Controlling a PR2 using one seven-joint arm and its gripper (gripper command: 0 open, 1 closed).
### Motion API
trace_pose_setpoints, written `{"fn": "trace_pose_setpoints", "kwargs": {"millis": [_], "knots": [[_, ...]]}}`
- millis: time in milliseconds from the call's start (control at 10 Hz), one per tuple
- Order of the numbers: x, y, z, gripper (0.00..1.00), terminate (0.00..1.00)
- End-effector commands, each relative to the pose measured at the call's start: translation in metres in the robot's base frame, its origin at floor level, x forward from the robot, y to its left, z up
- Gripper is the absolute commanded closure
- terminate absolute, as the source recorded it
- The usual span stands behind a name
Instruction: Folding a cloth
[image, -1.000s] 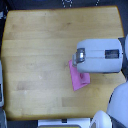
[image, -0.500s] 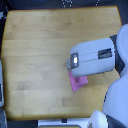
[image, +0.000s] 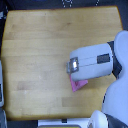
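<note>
The cloth (image: 77, 85) is a small bright pink piece lying on the wooden tabletop (image: 40, 50), toward the exterior view's right and well back from the front edge. Only its lower part shows. The rest is hidden under my grey arm (image: 95, 62), which reaches in from the right and lies directly over it. The arm's end (image: 73, 65) sits just above the cloth's visible part. The fingers are hidden beneath the arm body, so whether they are open or shut does not show.
The robot's white body (image: 117, 100) fills the lower right corner. A pale object (image: 2, 87) stands at the left edge of the table. Dark floor runs along the top behind the table.
The arm has slid toward the exterior view's left across the cloth. More of the pink fabric is covered than a second ago, and the visible part looks narrower.
</note>
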Motion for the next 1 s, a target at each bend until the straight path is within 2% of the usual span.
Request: {"fn": "trace_pose_setpoints", "kwargs": {"millis": [0,100,200,900], "knots": [[-0.003,-0.004,0.001,1.00,0.00],[0.006,-0.003,0.000,1.00,0.00],[0.008,-0.003,0.000,0.00,0.00],[0.012,-0.010,-0.006,0.00,0.00]]}}
